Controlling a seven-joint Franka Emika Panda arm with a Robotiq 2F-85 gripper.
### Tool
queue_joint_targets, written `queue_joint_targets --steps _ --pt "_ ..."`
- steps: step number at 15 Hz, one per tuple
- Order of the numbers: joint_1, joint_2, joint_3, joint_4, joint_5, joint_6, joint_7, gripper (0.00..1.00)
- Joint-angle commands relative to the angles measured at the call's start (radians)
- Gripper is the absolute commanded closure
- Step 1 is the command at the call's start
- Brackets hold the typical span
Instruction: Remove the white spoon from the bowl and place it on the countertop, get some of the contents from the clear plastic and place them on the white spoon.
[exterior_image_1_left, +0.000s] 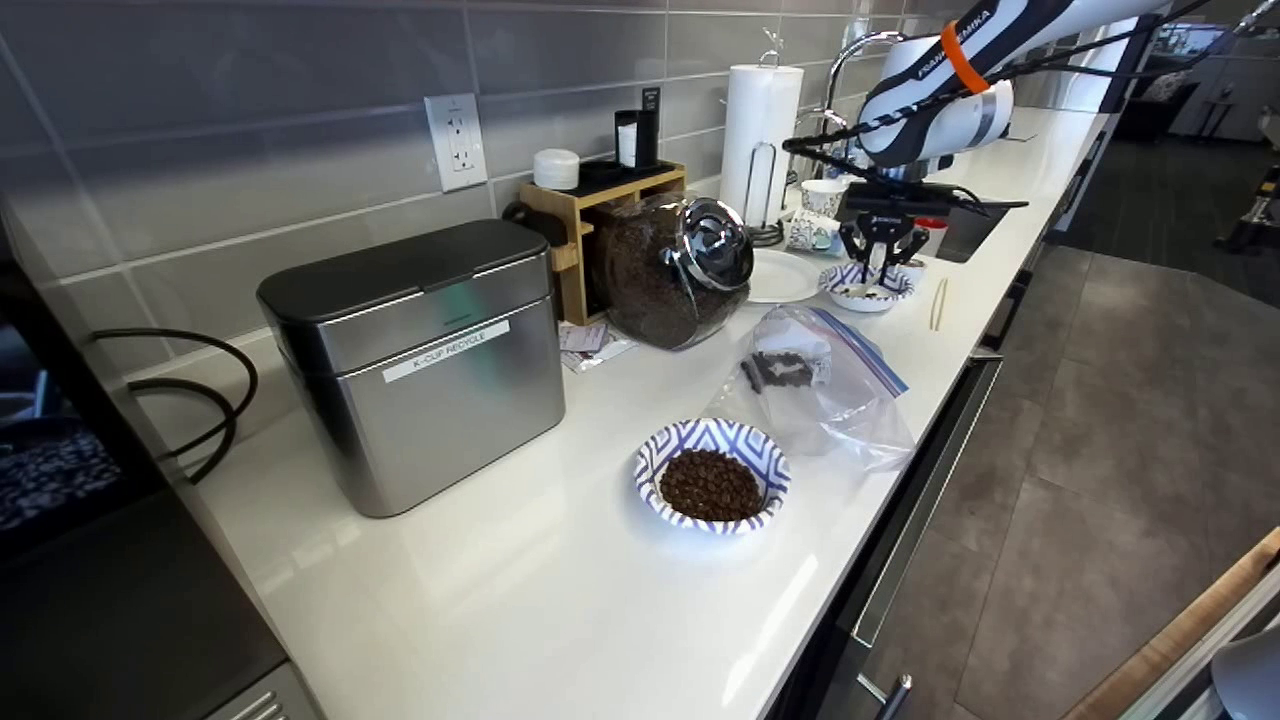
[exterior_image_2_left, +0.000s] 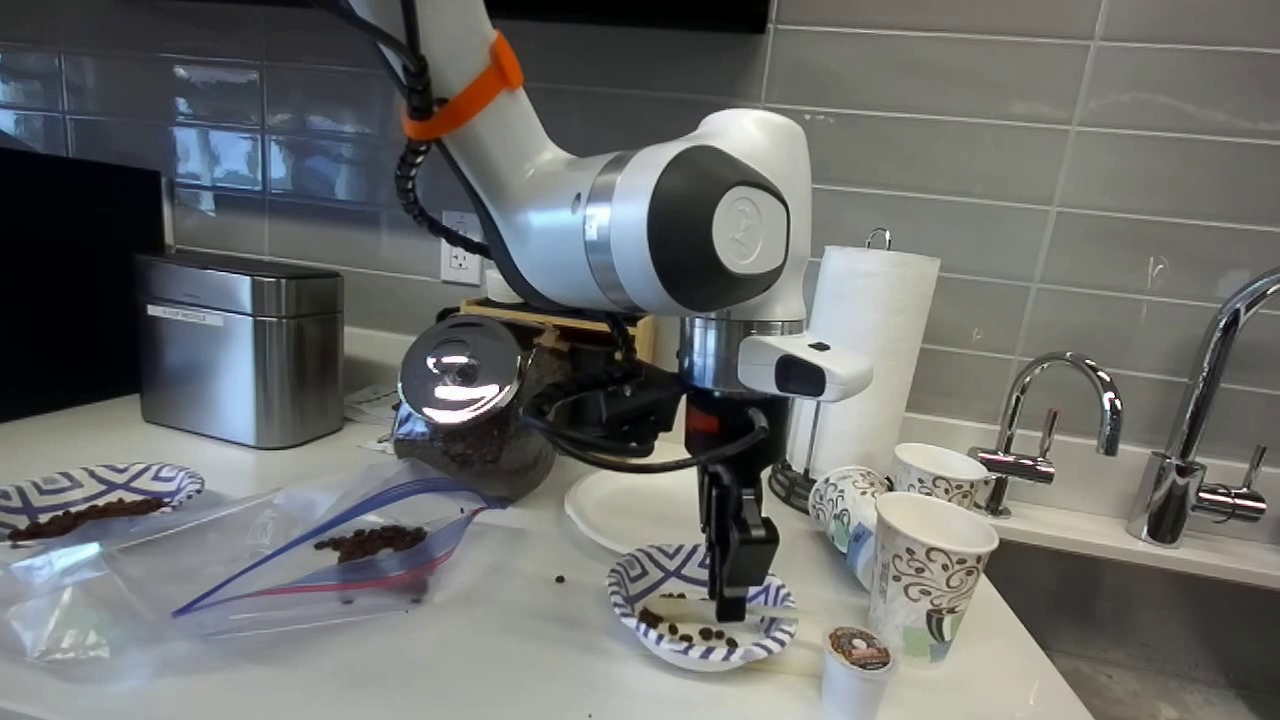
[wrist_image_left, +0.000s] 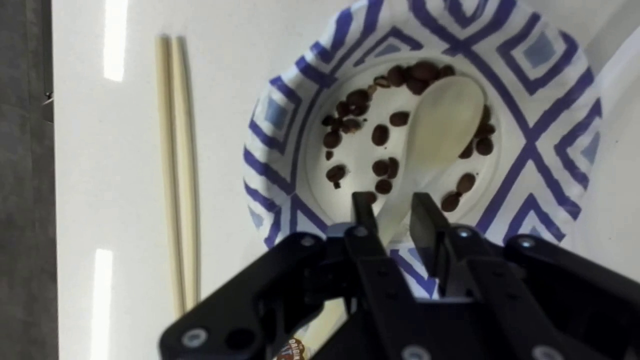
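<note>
The white spoon (wrist_image_left: 440, 125) lies in the blue-and-white patterned bowl (wrist_image_left: 280, 115), its head among scattered coffee beans and its handle reaching over the rim. My gripper (wrist_image_left: 393, 200) is open, with one finger on each side of the spoon's handle; contact is not clear. In both exterior views the gripper (exterior_image_1_left: 876, 276) (exterior_image_2_left: 732, 605) points down into this bowl (exterior_image_1_left: 838, 285) (exterior_image_2_left: 655, 570). The clear plastic bag (exterior_image_1_left: 840, 420) lies open on the countertop, with dark beans (exterior_image_1_left: 785, 368) inside; it also shows in an exterior view (exterior_image_2_left: 250, 560).
Another patterned bowl (exterior_image_1_left: 655, 455) holds coffee beans. Two thin wooden sticks (wrist_image_left: 175, 165) lie beside the spoon's bowl. A coffee pod (exterior_image_2_left: 855, 680), paper cups (exterior_image_2_left: 930, 560), a white plate (exterior_image_2_left: 600, 510), a glass jar (exterior_image_1_left: 650, 270) and a paper towel roll (exterior_image_2_left: 870, 350) stand nearby.
</note>
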Motion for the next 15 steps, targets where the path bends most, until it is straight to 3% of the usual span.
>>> queue_joint_targets --steps 1,2,4,15 --pt "0.015 0.016 -0.015 0.010 0.019 0.019 0.018 0.83" --pt "0.015 0.014 -0.015 0.009 0.018 0.019 0.022 0.93" --pt "0.014 0.012 -0.016 0.007 0.020 0.020 0.026 0.98" --pt "0.002 -0.059 -0.011 -0.027 0.072 0.024 0.040 0.97"
